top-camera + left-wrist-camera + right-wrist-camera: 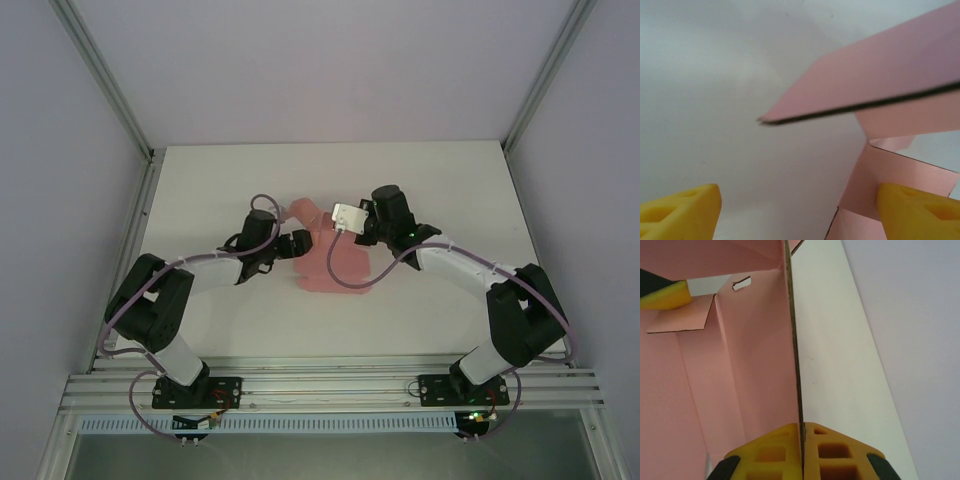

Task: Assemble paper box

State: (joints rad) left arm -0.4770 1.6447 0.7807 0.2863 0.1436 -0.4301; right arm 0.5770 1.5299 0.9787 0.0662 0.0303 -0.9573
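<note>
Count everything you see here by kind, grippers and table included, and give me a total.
pink paper box: 1
grippers: 2, the left gripper and the right gripper
table: 1
Total: 4

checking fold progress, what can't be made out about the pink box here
Top view: paper box is small, partly under left gripper; creases and tabs unreadable.
Left wrist view: near flap blurred, sheet cut off at right edge.
Right wrist view: panel pinched by right gripper is edge-on, hiding its outer face.
</note>
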